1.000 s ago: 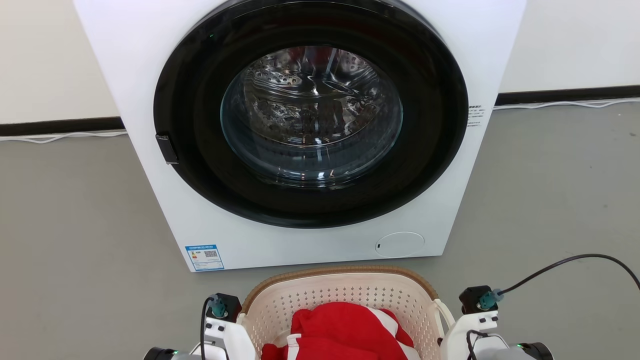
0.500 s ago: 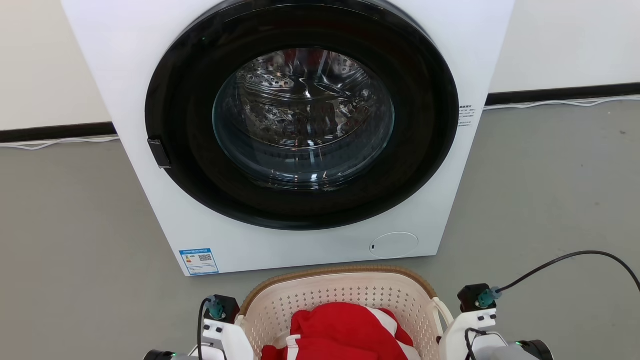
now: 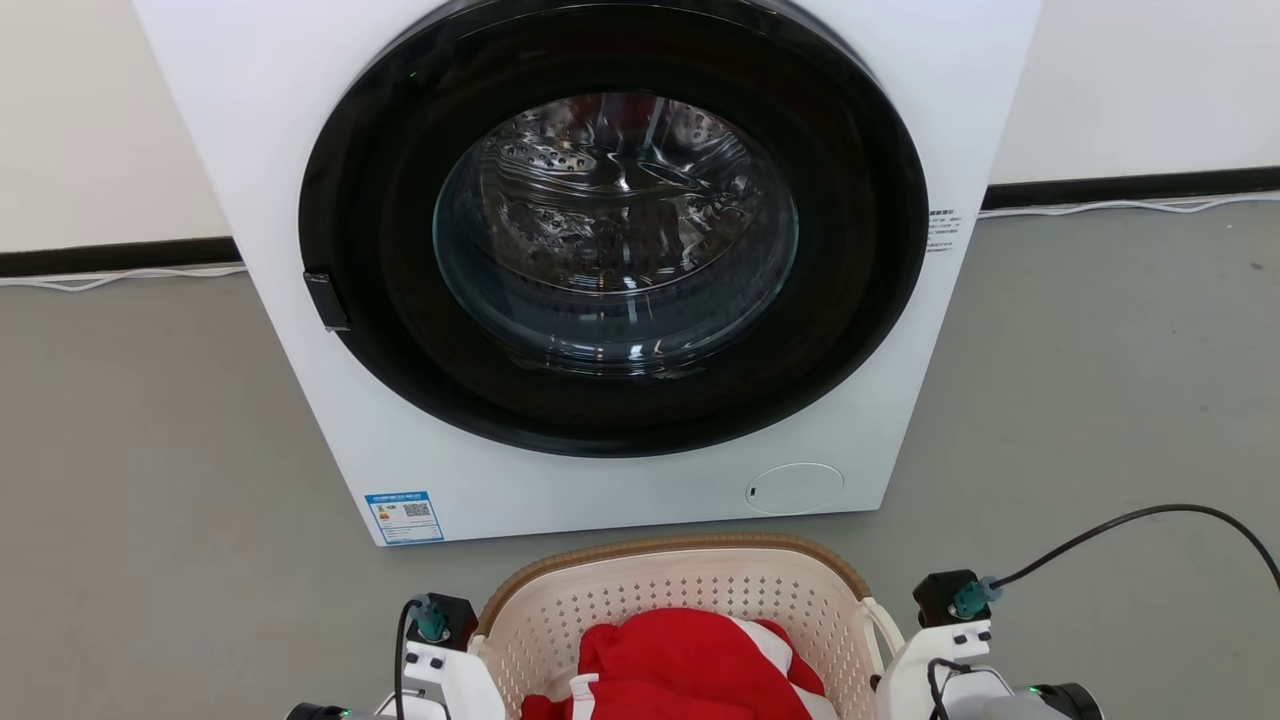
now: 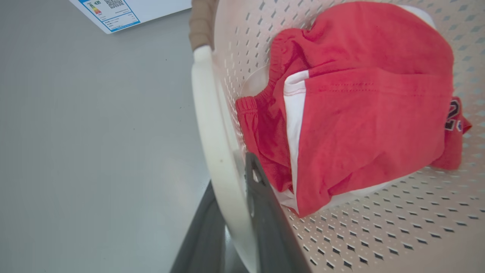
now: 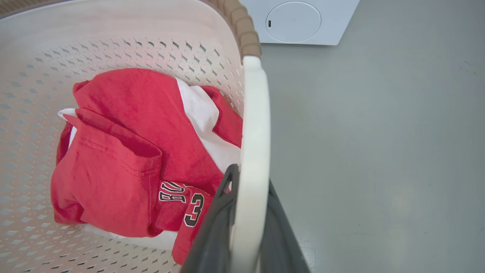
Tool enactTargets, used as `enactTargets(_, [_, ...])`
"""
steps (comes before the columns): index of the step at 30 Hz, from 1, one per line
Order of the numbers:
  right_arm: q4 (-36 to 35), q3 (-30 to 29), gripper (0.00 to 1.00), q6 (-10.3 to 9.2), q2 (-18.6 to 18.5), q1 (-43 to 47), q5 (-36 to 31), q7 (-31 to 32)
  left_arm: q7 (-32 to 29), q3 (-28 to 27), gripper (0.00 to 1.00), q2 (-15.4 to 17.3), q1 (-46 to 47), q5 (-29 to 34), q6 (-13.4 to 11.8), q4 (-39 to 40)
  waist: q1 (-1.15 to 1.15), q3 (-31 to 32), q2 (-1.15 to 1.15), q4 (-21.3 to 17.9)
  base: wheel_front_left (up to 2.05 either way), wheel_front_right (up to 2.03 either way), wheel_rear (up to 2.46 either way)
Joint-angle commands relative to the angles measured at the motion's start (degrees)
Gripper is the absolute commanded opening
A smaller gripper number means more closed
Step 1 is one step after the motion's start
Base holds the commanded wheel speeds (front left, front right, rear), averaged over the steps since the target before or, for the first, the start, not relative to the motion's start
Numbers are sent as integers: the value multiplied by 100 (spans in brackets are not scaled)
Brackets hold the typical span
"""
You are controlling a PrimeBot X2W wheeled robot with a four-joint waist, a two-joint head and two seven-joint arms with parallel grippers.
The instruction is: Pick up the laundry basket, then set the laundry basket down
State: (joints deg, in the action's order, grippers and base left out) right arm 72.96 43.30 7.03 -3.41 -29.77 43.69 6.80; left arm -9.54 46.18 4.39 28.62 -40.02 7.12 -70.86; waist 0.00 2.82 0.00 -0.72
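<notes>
Only the washer point(image 3: 615, 230) drifted in view (the camera swayed), while the left tool point(image 4: 231, 197) and right tool point(image 5: 252, 182) still clench the basket point(image 3: 690, 590) by its handles point(image 4: 212, 125), so set-down remains.

Head camera downward, wrist cameras share basket point(image 4: 379, 242)

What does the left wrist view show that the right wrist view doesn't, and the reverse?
Left wrist adds: a QR-code label and the left gripper clamped on the left handle. Right wrist adds: a round cover and the right gripper clamped on the right handle. Both: the perforated basket, its brown rim, red-and-white clothes inside, grey floor, a bit of white washer.
</notes>
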Motion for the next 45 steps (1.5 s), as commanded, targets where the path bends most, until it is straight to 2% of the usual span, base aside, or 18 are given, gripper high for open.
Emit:
enactTargets(1, [-99,120,0,46,53,-317,28,-148,58,-59,0,126,296,-42,36,35,0,0,0,11,0,0,0])
enactTargets(45, [-8,599,0,46,53,-404,529,-243,86,331,0,147,451,-448,36,-215,0,-13,0,122,0,0,0])
